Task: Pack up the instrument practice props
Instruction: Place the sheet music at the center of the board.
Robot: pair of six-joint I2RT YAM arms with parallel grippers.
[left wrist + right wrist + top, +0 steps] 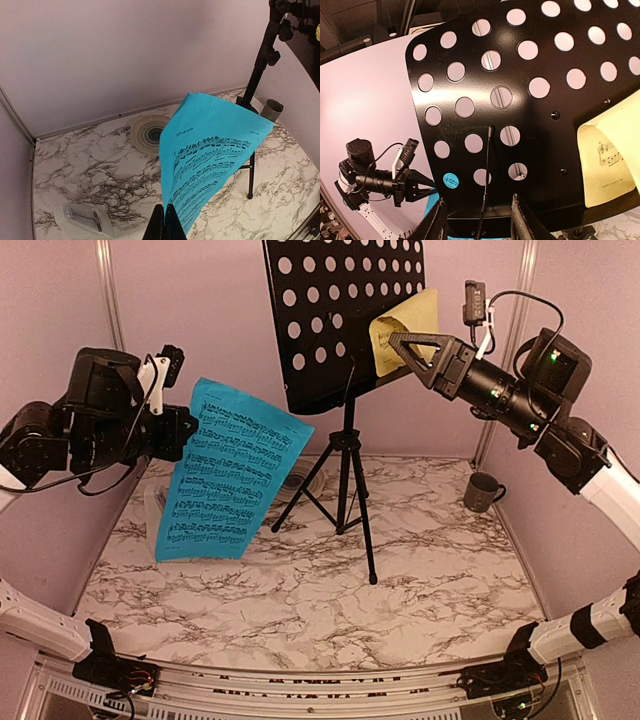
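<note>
- Blue page (225,475) hangs left of the music stand (345,310), long axis steeply downward, its left edge pinched by the raised left gripper (188,425).
- Right gripper (405,345), fingers spread, reaches the stand's yellow page (415,315).

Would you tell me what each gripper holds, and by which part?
Left gripper pinches the blue page at its side edge; right gripper holds nothing.

mug (483,492): right rear, upright | ribbed disc (150,133): flat on marble tabletop (300,592)

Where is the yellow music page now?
In the top view, the yellow page sticks out at the black stand's right edge, beside the right claw.
</note>
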